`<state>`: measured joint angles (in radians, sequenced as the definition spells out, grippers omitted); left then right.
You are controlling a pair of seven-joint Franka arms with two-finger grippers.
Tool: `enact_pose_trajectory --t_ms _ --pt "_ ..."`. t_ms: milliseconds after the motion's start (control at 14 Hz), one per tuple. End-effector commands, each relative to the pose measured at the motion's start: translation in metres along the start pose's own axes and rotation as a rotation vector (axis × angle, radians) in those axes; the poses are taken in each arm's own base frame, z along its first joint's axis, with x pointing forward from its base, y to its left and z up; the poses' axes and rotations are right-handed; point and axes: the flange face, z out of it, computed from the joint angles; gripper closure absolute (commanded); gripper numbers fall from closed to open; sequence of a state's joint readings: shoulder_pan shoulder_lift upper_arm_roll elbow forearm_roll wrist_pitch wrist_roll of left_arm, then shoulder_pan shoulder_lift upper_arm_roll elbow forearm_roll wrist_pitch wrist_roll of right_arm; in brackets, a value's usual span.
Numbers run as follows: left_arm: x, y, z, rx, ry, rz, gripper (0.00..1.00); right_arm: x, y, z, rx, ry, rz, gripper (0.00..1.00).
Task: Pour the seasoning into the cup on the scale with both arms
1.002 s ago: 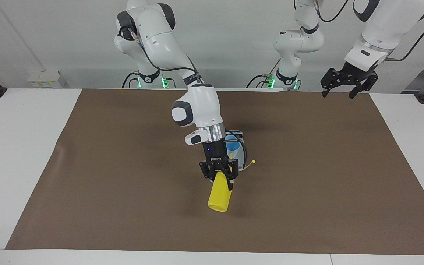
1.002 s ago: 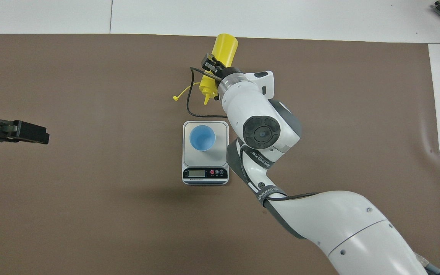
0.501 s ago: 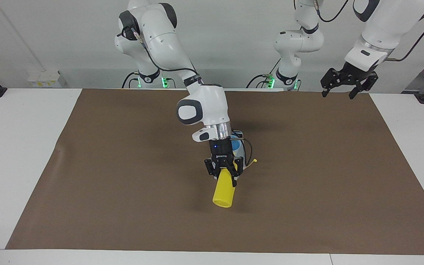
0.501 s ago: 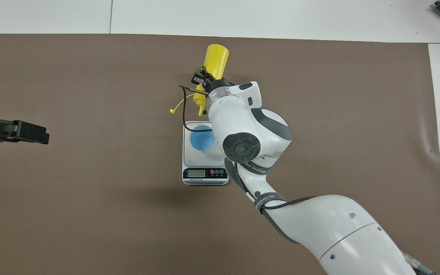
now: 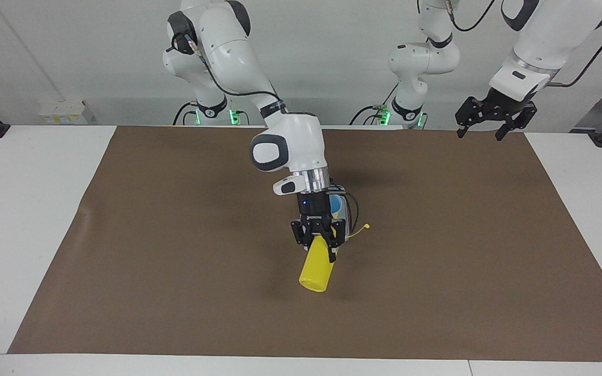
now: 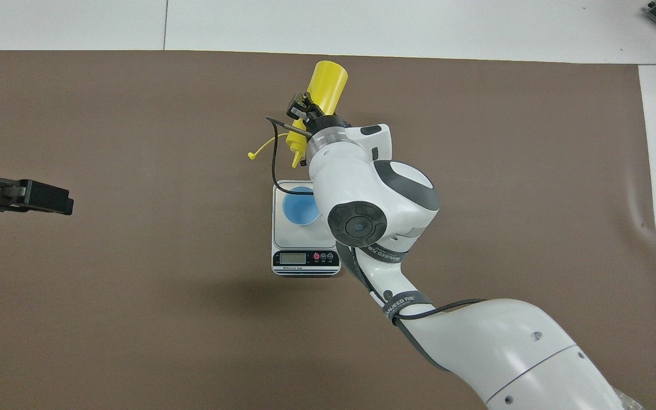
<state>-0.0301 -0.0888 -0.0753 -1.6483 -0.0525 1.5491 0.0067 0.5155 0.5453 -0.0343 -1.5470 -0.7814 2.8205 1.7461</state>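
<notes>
While the right gripper (image 5: 319,243) clamps a tilted yellow bottle (image 5: 317,266), its nozzle points toward the blue cup (image 6: 300,208) on the scale (image 6: 306,259). At nine o'clock in the overhead view, the left gripper (image 5: 483,127) waits, fingers spread.

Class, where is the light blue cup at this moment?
The cup stands on the silver scale mid-table on the brown mat. In the overhead view the yellow bottle, held tilted by the right gripper, has its nozzle near the scale's edge.

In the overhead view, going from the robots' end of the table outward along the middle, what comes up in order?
Scale display strip, then the cup on the scale, then the yellow bottle tilted in the right tool.
</notes>
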Motion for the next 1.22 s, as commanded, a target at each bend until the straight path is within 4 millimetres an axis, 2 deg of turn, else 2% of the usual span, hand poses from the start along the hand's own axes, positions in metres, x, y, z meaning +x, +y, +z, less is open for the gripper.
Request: enact_pose_trajectory --t_ms 0,286,644,859,1002,1145 --pt "-0.009 -0.003 -0.001 -0.007 -0.008 -0.001 0.0 0.018 0.005 -0.038 -0.021 -0.005 0.077 1.0" --pt "-0.009 -0.003 -0.001 -0.007 -0.008 -0.001 0.0 0.037 0.019 -0.068 -0.163 0.033 0.103 1.0" --pt "-0.009 -0.003 -0.001 -0.007 -0.008 -0.001 0.0 0.059 0.032 -0.087 -0.346 -0.074 0.344 1.0" --pt "-0.009 -0.003 -0.001 -0.007 -0.008 -0.001 0.0 0.091 0.056 -0.093 -0.438 -0.175 0.49 1.0" --pt "-0.009 -0.003 -0.001 -0.007 -0.008 -0.001 0.0 0.12 0.078 -0.095 -0.471 -0.258 0.578 1.0" --pt "-0.009 -0.003 -0.001 -0.007 -0.008 -0.001 0.0 0.151 0.102 -0.094 -0.473 -0.335 0.762 1.0"
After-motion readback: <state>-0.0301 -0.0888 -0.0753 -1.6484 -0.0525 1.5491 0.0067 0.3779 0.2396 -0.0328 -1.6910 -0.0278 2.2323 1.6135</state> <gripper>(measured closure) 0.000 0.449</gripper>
